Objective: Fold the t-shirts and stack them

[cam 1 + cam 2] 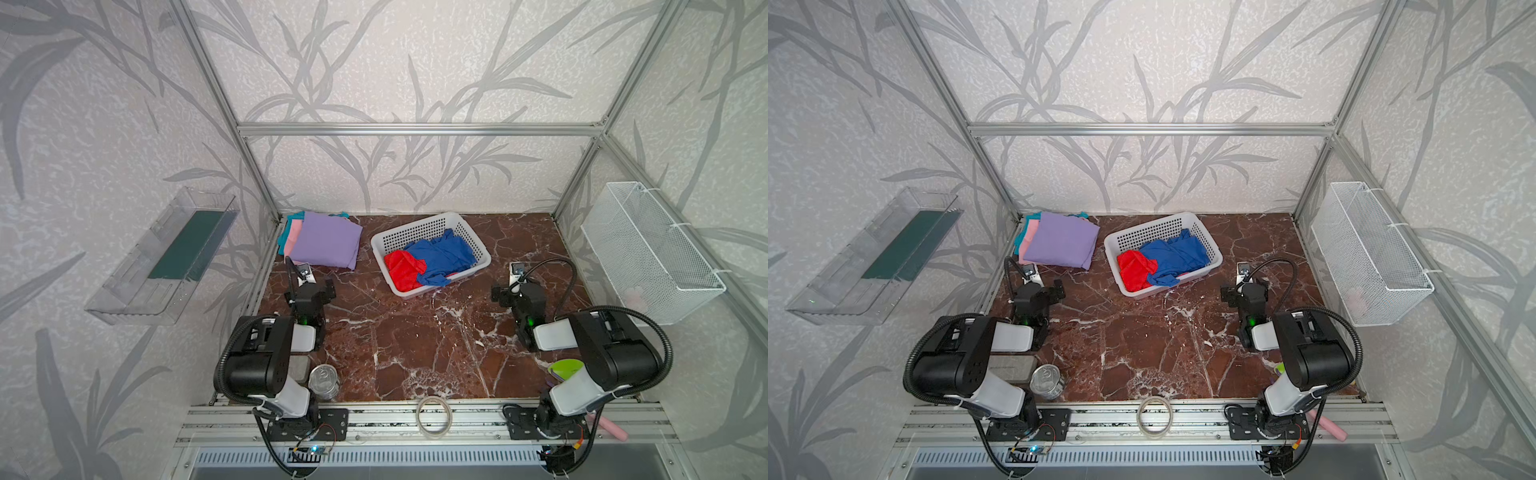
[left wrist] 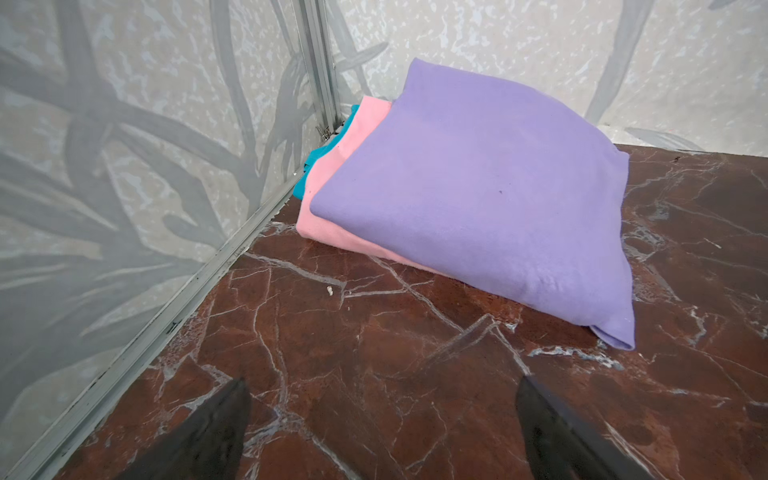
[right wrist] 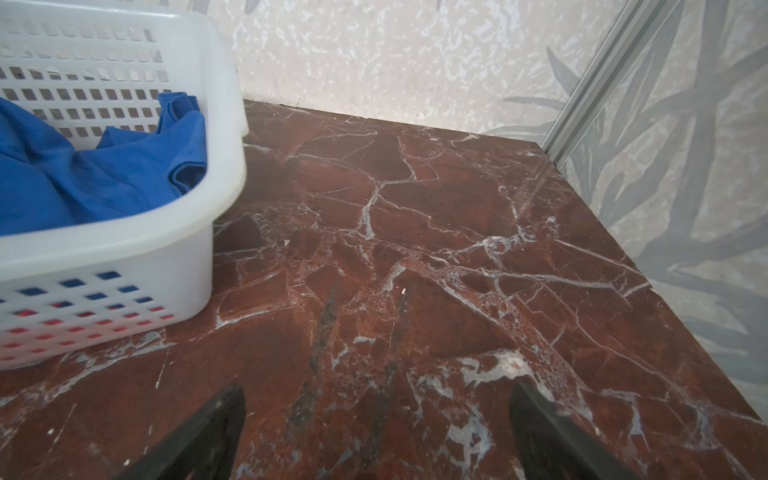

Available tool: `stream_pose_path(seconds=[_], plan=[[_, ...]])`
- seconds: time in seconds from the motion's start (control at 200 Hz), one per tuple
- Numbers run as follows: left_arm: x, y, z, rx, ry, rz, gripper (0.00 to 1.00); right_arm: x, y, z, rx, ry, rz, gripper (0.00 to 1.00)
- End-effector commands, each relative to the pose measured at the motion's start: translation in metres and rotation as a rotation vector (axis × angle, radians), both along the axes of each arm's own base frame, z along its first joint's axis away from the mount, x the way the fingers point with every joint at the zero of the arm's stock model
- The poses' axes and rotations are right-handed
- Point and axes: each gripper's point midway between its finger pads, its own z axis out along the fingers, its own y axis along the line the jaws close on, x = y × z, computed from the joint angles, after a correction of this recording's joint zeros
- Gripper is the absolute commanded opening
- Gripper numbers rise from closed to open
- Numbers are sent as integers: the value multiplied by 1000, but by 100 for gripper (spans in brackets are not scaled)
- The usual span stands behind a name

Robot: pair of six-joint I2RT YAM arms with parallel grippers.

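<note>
The left gripper [image 2: 380,386] stood spread wide over bare table [image 1: 415,340], with nothing between its jaws. Taking the far wall as 12 o'clock in both top views, it sat on the 9 o'clock side of the marbled red-brown surface. Near it, at its 12 o'clock and not touching it, lay the folded stack. The lavender t-shirt [image 2: 478,199] was on top, the pink t-shirt [image 2: 332,224] under it and showing along one edge, and the teal t-shirt [image 2: 309,166] lowest, peeking out against the corner post. The stack filled the table's 11 o'clock corner.

The right gripper [image 3: 376,390] was likewise spread wide and held nothing, over bare table on the 3 o'clock side. At its 10 o'clock, close by but apart, stood the white basket [image 1: 419,232], set askew just past the table's middle toward 12 o'clock. Crumpled inside it were the blue t-shirt [image 1: 444,253], filling most of the basket, and the red t-shirt [image 1: 405,268] bunched at the end nearest 7 o'clock. The folds showed only plain cloth.

A metal can [image 1: 324,380] stood at the table's 7 o'clock edge, any print on it too small to read. A tape roll [image 1: 434,415] lay on the front rail at 6 o'clock.
</note>
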Motion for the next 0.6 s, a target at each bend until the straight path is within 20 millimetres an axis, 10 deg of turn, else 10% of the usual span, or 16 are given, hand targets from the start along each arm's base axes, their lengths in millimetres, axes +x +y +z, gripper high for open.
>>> stream_pose_path(seconds=[0.0, 0.595], plan=[[6, -1, 8, 11, -27, -6, 99, 6, 3, 14, 22, -37, 13, 99], [6, -1, 8, 11, -26, -6, 99, 1, -14, 16, 42, -64, -78, 99]])
